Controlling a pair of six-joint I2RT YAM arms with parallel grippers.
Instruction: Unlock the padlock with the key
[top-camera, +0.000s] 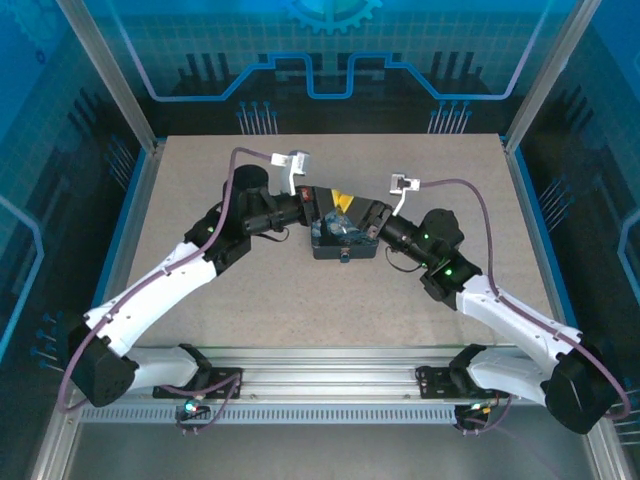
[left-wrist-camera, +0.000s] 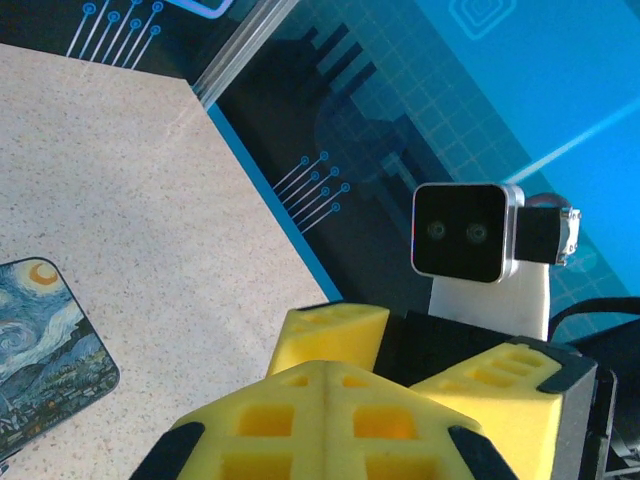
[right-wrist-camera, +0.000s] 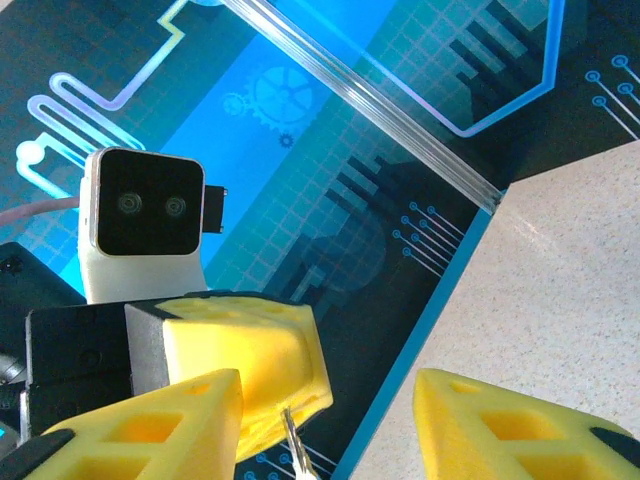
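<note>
The left tool (left-wrist-camera: 325, 388) is clenched, its yellow fingers pressed flush along one seam. In the right wrist view a thin metal sliver pokes out below them, which I take for the key (right-wrist-camera: 290, 442), so the left tool seems to be pinching it. The right tool (right-wrist-camera: 330, 392) is closing, its fingers half open with the sliver hanging in the gap between them. Both tools meet nose to nose above the painted tin box (top-camera: 341, 240) in the middle of the worktop (top-camera: 300, 300). A small nub at the tin's near edge may be the padlock (top-camera: 344, 258), though it is too small to be sure. The key looks light, stiff and slippery, likely to twist or drop out of soft foam pads, so it is best held by its broad head with the blade left free. The padlock, small and hard, would want a firm squeeze across its body, the keyhole kept facing outward. Bare worktop lies open on every side of the tin, with the frame posts and blue-rimmed edges well apart. The tight spot is between the wrists themselves — their cameras sit near one another.
</note>
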